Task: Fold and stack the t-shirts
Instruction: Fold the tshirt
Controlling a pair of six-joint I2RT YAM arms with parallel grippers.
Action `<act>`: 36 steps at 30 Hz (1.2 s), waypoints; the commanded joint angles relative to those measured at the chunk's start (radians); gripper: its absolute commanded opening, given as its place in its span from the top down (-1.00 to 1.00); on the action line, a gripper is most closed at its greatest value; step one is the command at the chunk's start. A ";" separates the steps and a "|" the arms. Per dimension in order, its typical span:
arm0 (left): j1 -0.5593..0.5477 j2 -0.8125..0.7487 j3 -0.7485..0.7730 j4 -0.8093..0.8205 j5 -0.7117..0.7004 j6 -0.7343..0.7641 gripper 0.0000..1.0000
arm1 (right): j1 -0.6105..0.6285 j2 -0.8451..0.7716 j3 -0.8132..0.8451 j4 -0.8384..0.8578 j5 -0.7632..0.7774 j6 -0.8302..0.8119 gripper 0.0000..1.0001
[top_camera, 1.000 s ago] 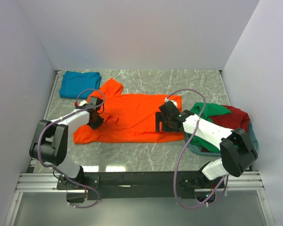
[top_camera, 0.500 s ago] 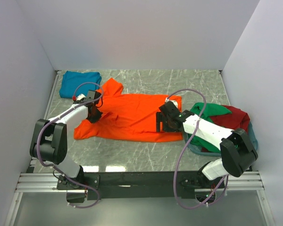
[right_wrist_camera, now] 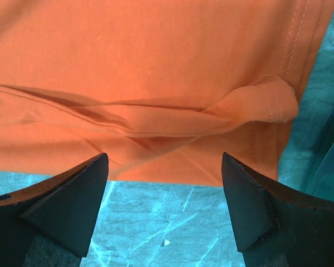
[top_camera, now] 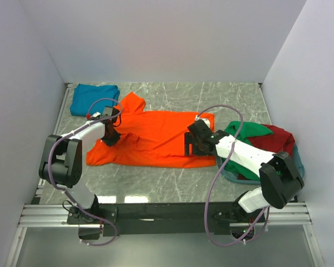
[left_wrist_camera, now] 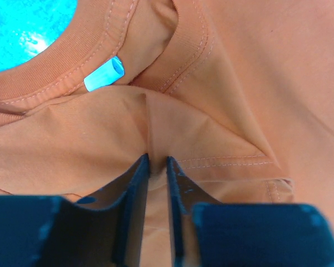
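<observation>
Cloth of the orange t-shirt [top_camera: 156, 139] fills both wrist views, so I read the layout from the overhead camera: the shirt lies spread flat on the marble table [top_camera: 211, 100], collar toward the left arm. At that collar end, the left gripper [left_wrist_camera: 157, 161] has its fingers [left_wrist_camera: 134, 183] drawn almost together, with a raised ridge of orange fabric pinched in the narrow slit between them. From overhead, the wrist body hides these fingertips. Beside the collar seam I see a small pale label [left_wrist_camera: 104, 74]; its text is unreadable. A glaring cyan patch in the corner of that view is overexposed, and I cannot tell what it is. At the hem end of the orange t-shirt, the right gripper [right_wrist_camera: 164, 161] hangs with its jaws spread wide and nothing between them, over a wrinkle near the shirt's near edge. The teal t-shirt [top_camera: 93, 98] lies folded just left of the orange shirt's far sleeve. Past the hem, the green t-shirt [top_camera: 250, 130] and the dark red t-shirt [top_camera: 281, 139] lie bunched in the basket [top_camera: 227, 168]; the cloth and the right arm cover most of it, leaving only rim segments visible.
</observation>
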 commanded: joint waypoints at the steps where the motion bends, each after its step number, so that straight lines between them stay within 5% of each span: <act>1: 0.003 -0.002 0.039 0.013 0.015 0.017 0.54 | 0.003 0.009 0.025 0.000 0.025 -0.007 -0.77; 6: 0.003 -0.021 0.060 0.001 0.001 0.017 0.67 | 0.003 0.015 0.030 0.002 0.022 -0.007 -0.77; 9: 0.006 -0.011 0.074 -0.007 -0.005 0.018 0.99 | 0.003 0.018 0.030 0.002 0.025 -0.007 -0.76; 22: 0.043 0.058 0.188 0.027 0.007 0.031 0.99 | -0.001 0.013 0.025 0.009 0.046 -0.018 -0.77; 36: 0.103 0.311 0.500 -0.054 -0.032 -0.002 0.99 | -0.012 -0.016 0.011 0.038 0.051 -0.023 -0.77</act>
